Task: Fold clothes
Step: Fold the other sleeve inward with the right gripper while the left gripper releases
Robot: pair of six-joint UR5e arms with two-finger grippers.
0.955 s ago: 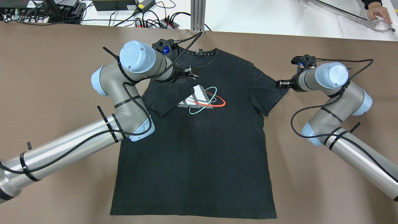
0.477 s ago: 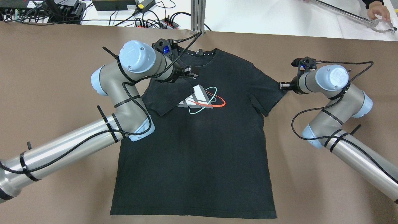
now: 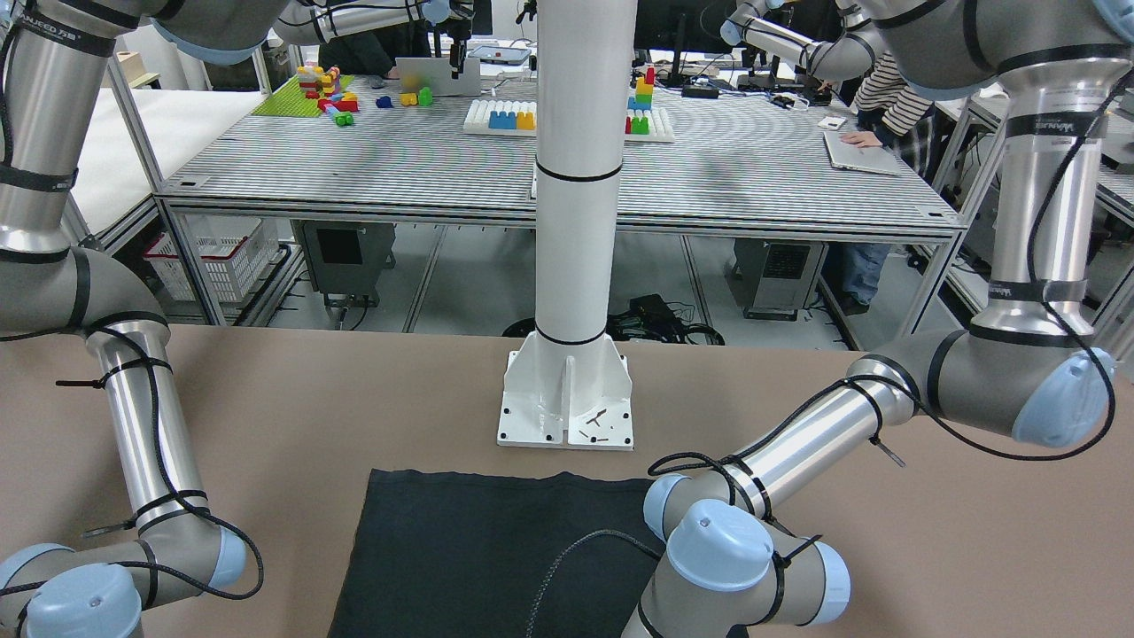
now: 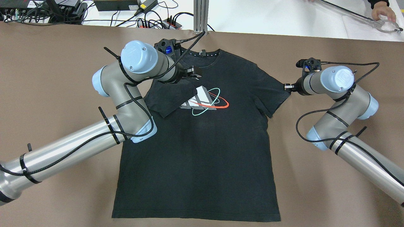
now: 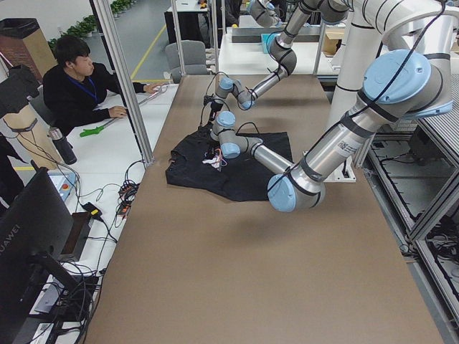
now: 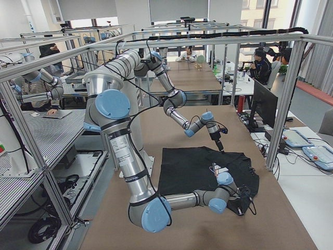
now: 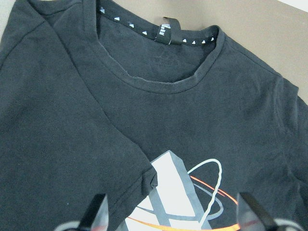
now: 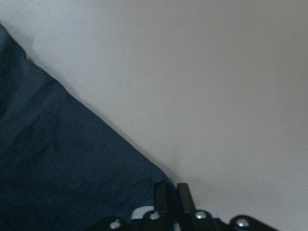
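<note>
A black T-shirt (image 4: 202,151) with a red, teal and white print lies flat, collar (image 7: 163,82) at the far side. Its left sleeve (image 4: 169,101) is folded inward over the chest. My left gripper (image 4: 193,73) hovers over that folded sleeve's edge, and the left wrist view shows its fingers (image 7: 96,209) spread wide, open and empty. My right gripper (image 4: 286,87) sits at the outer tip of the right sleeve (image 4: 271,94). In the right wrist view the gripper (image 8: 172,190) is shut at the corner of the sleeve (image 8: 62,163).
A white pillar with its base plate (image 3: 567,399) stands just behind the shirt's hem. Power strips and cables (image 4: 151,19) and an aluminium post (image 4: 200,15) lie along the far edge. An operator's hand with a tool (image 4: 383,19) is at the far right.
My right gripper's fingers have closed at the right sleeve's tip and the wrist has shifted slightly. The left arm and the folded left sleeve have not moved.
</note>
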